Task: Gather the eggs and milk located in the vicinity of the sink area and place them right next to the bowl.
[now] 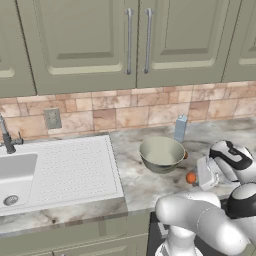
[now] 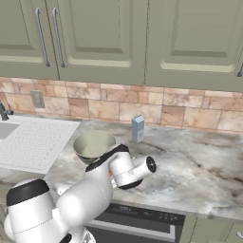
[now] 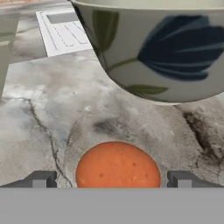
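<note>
Pincer [image 3: 112, 179] is spread wide, its two dark tips sitting either side of an orange egg [image 3: 117, 166] on the marble worktop [image 1: 145, 185], not gripping it. That egg lies just beside the grey-green bowl [image 1: 161, 154], on the front side. A second egg [image 1: 185, 155] peeks out against the bowl's right rim. The milk carton [image 1: 180, 128] stands upright behind the bowl, near the tiled wall. The white sink [image 1: 17, 172] and ribbed drainboard [image 1: 75, 167] sit off to the left.
</note>
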Tool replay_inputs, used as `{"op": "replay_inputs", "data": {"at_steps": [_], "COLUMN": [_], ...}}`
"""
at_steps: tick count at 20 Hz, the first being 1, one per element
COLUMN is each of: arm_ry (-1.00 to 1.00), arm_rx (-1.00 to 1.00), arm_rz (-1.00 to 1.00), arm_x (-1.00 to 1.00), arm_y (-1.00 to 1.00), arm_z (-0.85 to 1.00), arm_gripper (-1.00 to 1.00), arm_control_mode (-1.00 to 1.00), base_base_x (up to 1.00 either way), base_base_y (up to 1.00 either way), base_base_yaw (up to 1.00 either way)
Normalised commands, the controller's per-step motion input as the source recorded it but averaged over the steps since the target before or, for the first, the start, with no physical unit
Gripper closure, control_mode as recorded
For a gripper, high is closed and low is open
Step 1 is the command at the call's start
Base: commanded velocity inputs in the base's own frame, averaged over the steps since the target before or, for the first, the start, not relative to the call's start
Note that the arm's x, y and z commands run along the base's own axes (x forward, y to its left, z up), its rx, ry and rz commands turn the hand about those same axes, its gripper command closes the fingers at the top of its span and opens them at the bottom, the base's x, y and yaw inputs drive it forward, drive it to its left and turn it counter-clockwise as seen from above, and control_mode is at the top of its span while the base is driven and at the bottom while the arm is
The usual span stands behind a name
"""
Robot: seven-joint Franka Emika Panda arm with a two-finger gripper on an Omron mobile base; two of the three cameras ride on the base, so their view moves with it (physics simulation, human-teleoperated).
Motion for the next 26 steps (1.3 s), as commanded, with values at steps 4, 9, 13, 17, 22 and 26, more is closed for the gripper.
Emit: {"op": "replay_inputs", "data": {"at_steps": [4,9,13,17,22,26], "arm_ry": [0.0,0.0,0.0,0.0,0.0,0.0], "arm_rx": [0.0,0.0,0.0,0.0,0.0,0.0], "arm_rz": [0.0,0.0,0.0,0.0,0.0,0.0], "arm_x": [0.0,0.0,0.0,0.0,0.06,0.23], "arm_y": [0.15,0.03,0.0,0.0,0.0,0.0], "arm_z": [0.0,-0.05,-0.04,-0.01,0.0,0.0], "arm_gripper": [-1.0,1.0,1.0,1.0,1.0,1.0], "arm_control_mode": [-1.0,-1.0,-1.0,-1.0,-1.0,-1.0], "base_base_x": [0.0,0.0,0.0,0.0,0.0,0.0], "base_base_y": [0.0,0.0,0.0,0.0,0.0,0.0], "base_base_yaw": [0.0,0.0,0.0,0.0,0.0,0.0]}}
